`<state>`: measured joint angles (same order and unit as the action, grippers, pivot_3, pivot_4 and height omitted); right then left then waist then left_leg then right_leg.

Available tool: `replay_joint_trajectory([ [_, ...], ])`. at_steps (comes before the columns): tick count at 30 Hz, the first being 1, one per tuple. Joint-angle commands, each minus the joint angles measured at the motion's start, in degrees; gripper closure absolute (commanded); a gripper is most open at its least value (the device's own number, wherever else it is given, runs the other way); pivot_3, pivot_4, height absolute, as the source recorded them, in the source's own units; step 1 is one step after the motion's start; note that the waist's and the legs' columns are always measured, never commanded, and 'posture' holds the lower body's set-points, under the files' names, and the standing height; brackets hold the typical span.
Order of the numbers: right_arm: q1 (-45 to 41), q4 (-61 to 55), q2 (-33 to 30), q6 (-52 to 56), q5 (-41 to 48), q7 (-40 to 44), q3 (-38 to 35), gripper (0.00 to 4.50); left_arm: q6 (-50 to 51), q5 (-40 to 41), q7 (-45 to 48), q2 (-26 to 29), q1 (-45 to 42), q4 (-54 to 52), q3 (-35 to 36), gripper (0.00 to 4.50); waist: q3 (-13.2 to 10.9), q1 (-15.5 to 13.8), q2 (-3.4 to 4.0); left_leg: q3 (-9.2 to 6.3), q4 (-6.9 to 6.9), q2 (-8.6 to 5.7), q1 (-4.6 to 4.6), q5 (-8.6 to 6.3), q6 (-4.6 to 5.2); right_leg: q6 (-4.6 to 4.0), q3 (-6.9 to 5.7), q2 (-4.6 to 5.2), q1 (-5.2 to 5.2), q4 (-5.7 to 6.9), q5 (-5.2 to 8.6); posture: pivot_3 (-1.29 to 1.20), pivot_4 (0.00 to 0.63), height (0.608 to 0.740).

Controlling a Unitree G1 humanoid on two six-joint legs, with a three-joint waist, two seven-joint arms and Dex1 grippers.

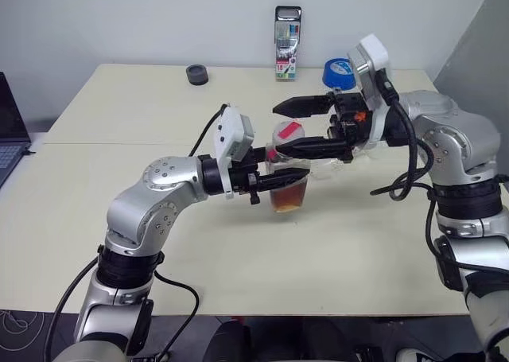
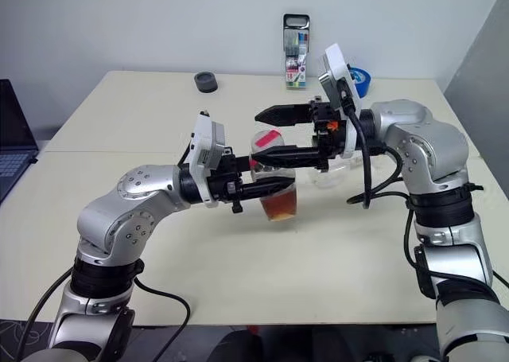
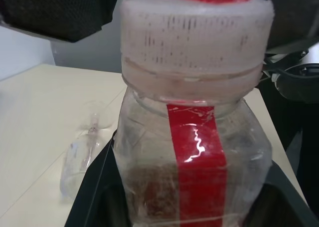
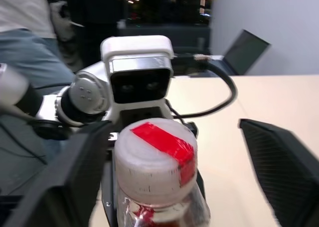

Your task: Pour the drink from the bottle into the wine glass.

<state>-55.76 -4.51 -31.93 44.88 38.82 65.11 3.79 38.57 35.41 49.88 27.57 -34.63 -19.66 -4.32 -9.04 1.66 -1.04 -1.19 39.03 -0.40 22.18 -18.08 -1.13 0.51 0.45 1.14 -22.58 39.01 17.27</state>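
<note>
The left gripper [image 1: 274,183] is nearest the head camera, reaching in from about eight o'clock and clamped tight around the body of the bottle [image 1: 287,179], which it holds upright above the table [image 1: 119,179] near the middle of the scene. The drink [image 1: 288,199], reddish-brown and translucent, fills only the lower part of the bottle. A red label strip [image 3: 197,152] runs up its clear squarish side to the cap [image 3: 197,42], a pale ribbed lid with red tape across its top, sitting on the wide neck.

The right gripper [image 1: 290,127] comes in from three o'clock, level with the cap, its black fingers [image 1: 301,105] spread wide: one finger passes behind the cap, the other lies close by its front side. In the right wrist view the cap stands between the two fingers with a clear gap only on the right side.

The wine glass [image 3: 82,154] lies on its side on the table just to the right of the bottle, beneath the right gripper.

At the far edge, twelve o'clock, a marker pack [image 1: 287,44] stands upright. A dark round object [image 1: 197,75] sits at eleven o'clock and a blue tape roll [image 1: 339,73] at one o'clock. A laptop [image 1: 9,135] rests off the table's edge at nine o'clock.
</note>
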Motion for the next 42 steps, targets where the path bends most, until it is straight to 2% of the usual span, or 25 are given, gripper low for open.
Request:
replay_joint_trajectory([
  [1, 2.2, -9.3, -0.4, 4.8, 3.2, -8.1, -4.6, 0.04, -2.4, 0.1, 0.5, 0.1, -1.3, -0.2, 1.4, 2.62, 0.0, 0.0, 0.00, -0.01, 0.00, 0.00, 0.00, 0.00, 0.00, 0.00, 0.00, 0.00, 0.00, 0.00, 0.00, 0.00, 0.150, 0.740],
  [6, 6.9, -19.5, 3.0, 12.5, 8.6, -22.5, -9.7, 0.04, -4.4, -1.4, 0.3, -0.5, -1.9, 2.6, 0.9, 2.62, 0.0, 0.0, 0.00, -0.01, 0.01, 0.00, 0.02, 0.00, 0.00, 0.00, 0.00, 0.00, -0.02, 0.04, 0.00, 0.00, 0.150, 0.740],
  [10, 10.8, -25.3, 6.4, 12.8, 7.8, -31.8, -9.8, 0.04, -5.4, -2.5, 0.0, -1.5, -2.9, 4.3, 0.3, 2.62, 0.0, 0.0, 0.00, -0.01, 0.01, -0.01, 0.03, 0.00, 0.00, 0.00, -0.01, 0.00, -0.02, 0.03, 0.00, 0.00, 0.150, 0.740],
  [18, 11.1, -26.2, 7.3, 11.3, 6.0, -36.7, -6.9, 0.04, -5.2, -2.9, 0.2, -1.9, -3.6, 4.3, 0.0, 2.62, 0.0, 0.0, 0.00, 0.00, 0.01, -0.01, 0.06, 0.00, 0.00, 0.00, 0.00, 0.00, -0.06, 0.04, 0.00, 0.00, 0.150, 0.740],
  [22, 10.7, -25.7, 6.7, 10.4, 6.0, -36.1, -6.5, 0.91, -5.1, -2.9, 0.1, -1.8, -3.6, 4.2, 0.1, 2.62, 0.0, 0.0, 0.00, 0.01, 0.01, -0.02, 0.06, 0.00, 0.00, 0.00, 0.00, 0.00, -0.06, 0.04, 0.00, 0.00, 0.150, 0.740],
  [24, 10.6, -25.4, 6.5, 10.2, 6.1, -35.8, -6.6, 1.73, -5.0, -2.8, 0.0, -1.8, -3.6, 4.0, 0.1, 2.62, 0.0, 0.0, 0.00, 0.01, 0.01, -0.02, 0.06, 0.00, 0.00, 0.00, 0.00, 0.00, -0.06, 0.04, 0.00, 0.00, 0.150, 0.740],
  [27, 10.4, -25.0, 6.2, 9.8, 6.1, -35.3, -6.7, 2.64, -5.0, -2.8, -0.2, -1.7, -3.4, 3.7, 0.1, 2.62, 0.0, 0.0, 0.00, 0.01, 0.01, -0.02, 0.06, 0.00, 0.00, 0.00, 0.00, -0.01, -0.06, 0.04, 0.00, 0.00, 0.150, 0.740],
  [33, 9.6, -22.9, 4.3, 8.4, 6.4, -31.1, -5.9, 2.64, -4.7, -2.5, -0.2, -1.4, -2.8, 3.0, 0.0, 2.62, 0.0, 0.0, 0.00, 0.01, 0.01, -0.02, 0.06, 0.00, 0.00, 0.00, 0.00, -0.01, -0.06, 0.04, 0.00, 0.00, 0.150, 0.740],
  [38, 6.3, -14.6, 0.7, 2.7, 6.6, -14.1, -3.0, 2.64, -3.9, -1.4, 1.2, -1.0, -3.2, 2.1, -0.6, 2.62, 0.0, 0.0, 0.00, 0.01, 0.01, -0.02, 0.06, 0.00, 0.01, 0.00, 0.00, -0.02, -0.05, 0.02, 0.00, 0.00, 0.150, 0.740],
  [40, 4.2, -9.5, -0.9, -1.5, 4.3, -5.2, -0.3, 2.64, -3.5, -1.0, 1.6, -0.7, -3.5, 1.7, -0.7, 2.62, 0.0, 0.1, 0.00, 0.02, 0.01, -0.02, 0.06, 0.00, 0.01, 0.00, 0.00, -0.02, -0.05, 0.02, 0.00, 0.00, 0.150, 0.740],
  [42, -1.6, 0.2, 0.1, -6.8, 0.7, 2.7, 3.2, 2.64, -2.7, -0.5, 1.8, -0.6, -3.9, 1.0, -0.8, 2.62, 0.0, 0.3, 0.02, 0.02, 0.02, -0.03, 0.05, 0.00, 0.02, 0.00, 0.01, -0.02, -0.05, 0.04, 0.00, 0.00, 0.150, 0.740],
])
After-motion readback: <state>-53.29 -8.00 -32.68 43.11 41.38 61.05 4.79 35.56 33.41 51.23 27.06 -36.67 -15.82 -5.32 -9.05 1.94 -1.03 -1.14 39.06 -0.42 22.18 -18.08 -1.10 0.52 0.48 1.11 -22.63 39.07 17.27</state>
